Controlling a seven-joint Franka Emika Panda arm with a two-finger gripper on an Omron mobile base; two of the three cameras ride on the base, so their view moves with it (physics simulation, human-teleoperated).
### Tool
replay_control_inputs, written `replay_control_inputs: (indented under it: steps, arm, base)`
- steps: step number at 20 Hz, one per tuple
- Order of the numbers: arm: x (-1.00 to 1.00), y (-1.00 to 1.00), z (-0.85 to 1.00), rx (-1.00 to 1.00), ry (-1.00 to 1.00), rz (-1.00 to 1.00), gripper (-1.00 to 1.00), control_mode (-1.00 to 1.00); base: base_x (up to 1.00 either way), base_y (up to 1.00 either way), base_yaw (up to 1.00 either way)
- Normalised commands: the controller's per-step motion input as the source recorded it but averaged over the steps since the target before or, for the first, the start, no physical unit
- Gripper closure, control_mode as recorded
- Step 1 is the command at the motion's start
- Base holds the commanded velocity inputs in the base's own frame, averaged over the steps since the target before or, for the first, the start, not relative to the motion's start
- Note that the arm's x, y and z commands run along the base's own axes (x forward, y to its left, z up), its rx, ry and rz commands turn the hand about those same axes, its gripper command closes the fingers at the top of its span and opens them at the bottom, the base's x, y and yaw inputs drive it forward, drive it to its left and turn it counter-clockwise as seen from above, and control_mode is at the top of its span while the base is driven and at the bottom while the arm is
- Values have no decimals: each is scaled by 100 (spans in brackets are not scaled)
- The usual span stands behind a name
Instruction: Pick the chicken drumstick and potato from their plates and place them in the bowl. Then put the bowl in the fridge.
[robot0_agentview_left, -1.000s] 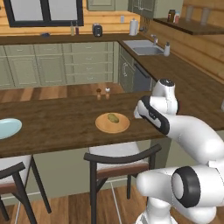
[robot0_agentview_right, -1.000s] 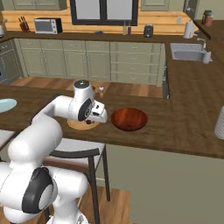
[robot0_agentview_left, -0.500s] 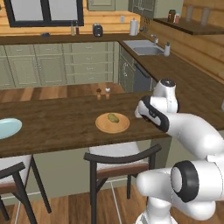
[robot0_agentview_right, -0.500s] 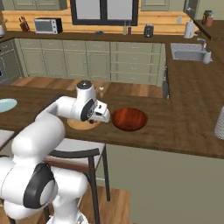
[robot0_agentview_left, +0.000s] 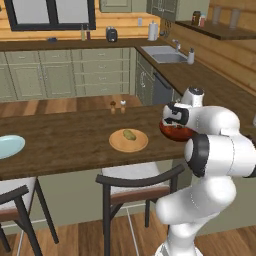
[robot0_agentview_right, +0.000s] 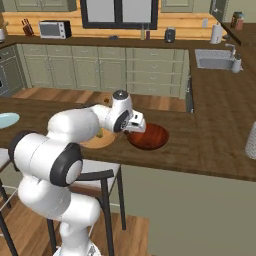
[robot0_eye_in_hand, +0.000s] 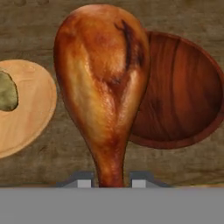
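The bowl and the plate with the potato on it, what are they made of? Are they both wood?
The bowl looks like dark reddish-brown wood with a smooth, slightly glossy finish: grain streaks run across its inside. The tan plate under the potato looks like pale, matte wood, with faint grain lines. Both are rendered, so wood is only how they look.

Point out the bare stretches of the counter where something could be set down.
Free: the wide counter stretch between the blue plate and the tan plate, and the stretch right of the bowl. Crowded: around the bowl, where the tool holds the drumstick.
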Motion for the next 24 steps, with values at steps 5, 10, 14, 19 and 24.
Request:
replay_control_inputs:
  steps: [5, 10, 14, 19, 24]
  arm:
    - [95, -25, -14, -8, 11, 0, 100, -100]
    - [52, -20, -62, -10, 17, 0, 100, -100]
    - [3, -3, -73, -4, 11, 0, 100, -100]
    - [13, -10, -58, -1, 4, 0, 100, -100]
    - [8, -17, -30, 0, 0, 0, -100, -100]
  base:
    - [0, 0, 0]
    - [0, 0, 0]
    - [0, 0, 0]
    - [0, 0, 0]
    - [0, 0, 0]
